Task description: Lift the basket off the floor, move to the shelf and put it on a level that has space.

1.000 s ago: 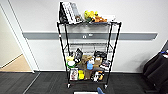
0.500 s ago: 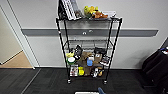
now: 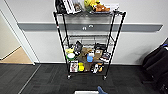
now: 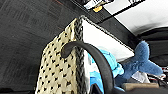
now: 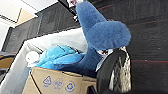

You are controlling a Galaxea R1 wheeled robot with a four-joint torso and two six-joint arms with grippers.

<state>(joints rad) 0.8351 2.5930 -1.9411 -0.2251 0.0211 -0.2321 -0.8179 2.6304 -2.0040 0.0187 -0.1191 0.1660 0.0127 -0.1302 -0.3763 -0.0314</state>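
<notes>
Basket (image 4: 60,72), carrying a blue plush (image 5: 100,32), is sitting low at bottom centre, facing the shelf (image 3: 88,42) at frame centre; both grippers are closed on its handles; placing calls for raising it to the bare second level (image 3: 87,38).

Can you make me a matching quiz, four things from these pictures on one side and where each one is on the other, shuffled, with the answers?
Things:
1. Blue plush toy
2. Books
3. Basket
4. Wood flooring

Places:
A. On the shelf's top tier
B. Beyond the doorway, left of the shelf
C. Sticking up out of the basket
D. Over the dark carpet, in front of the shelf

Pairs: 1-C, 2-A, 3-D, 4-B
</notes>
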